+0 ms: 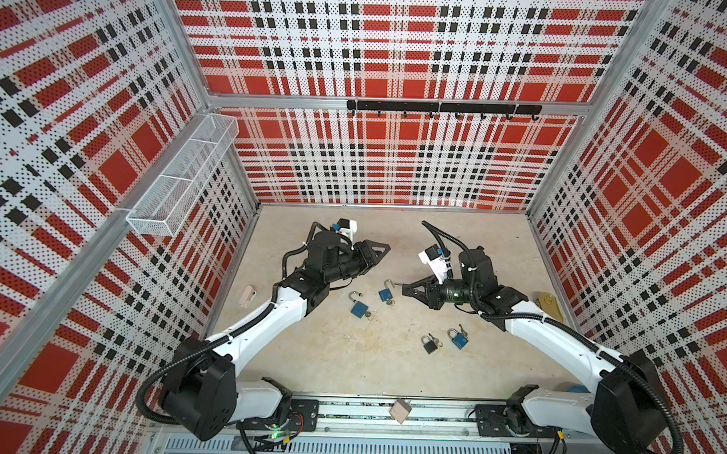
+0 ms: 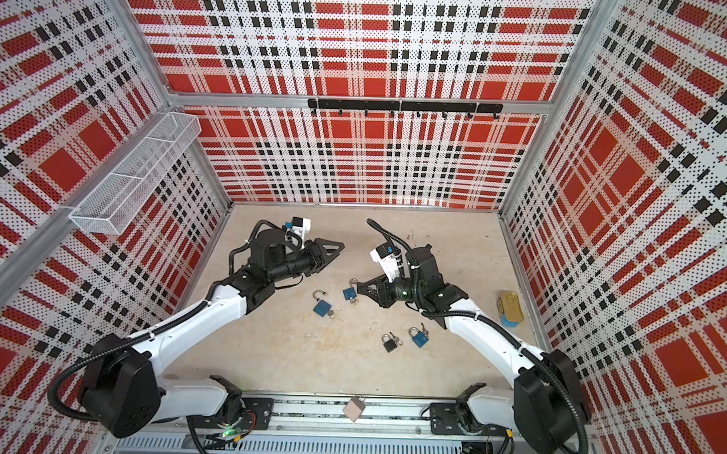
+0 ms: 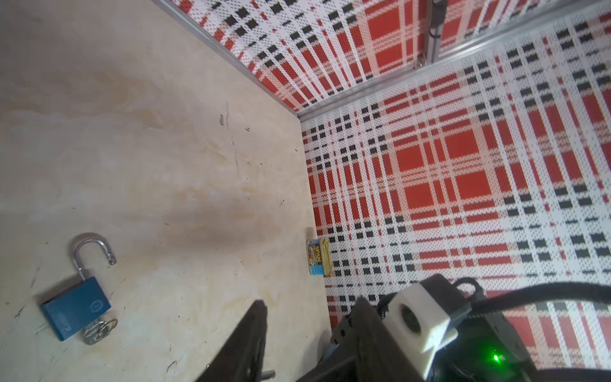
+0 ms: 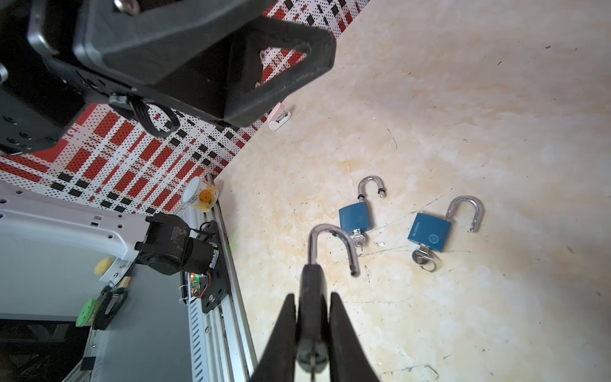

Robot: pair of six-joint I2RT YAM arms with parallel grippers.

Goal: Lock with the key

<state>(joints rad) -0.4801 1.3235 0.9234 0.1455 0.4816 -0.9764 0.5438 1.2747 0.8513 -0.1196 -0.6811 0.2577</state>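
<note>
Because my right tool (image 4: 312,299) pinches the padlock (image 4: 311,281) only by its body, pushing its open shackle (image 4: 344,241) shut could twist it loose.

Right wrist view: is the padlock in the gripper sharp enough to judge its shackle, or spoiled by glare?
Right wrist view: the held padlock has a fairly crisp shackle with mild glints, but its dark body is shadowed and soft inside the right gripper. Both top views: evenly lit, lens-bowed walls, that padlock tiny.
</note>
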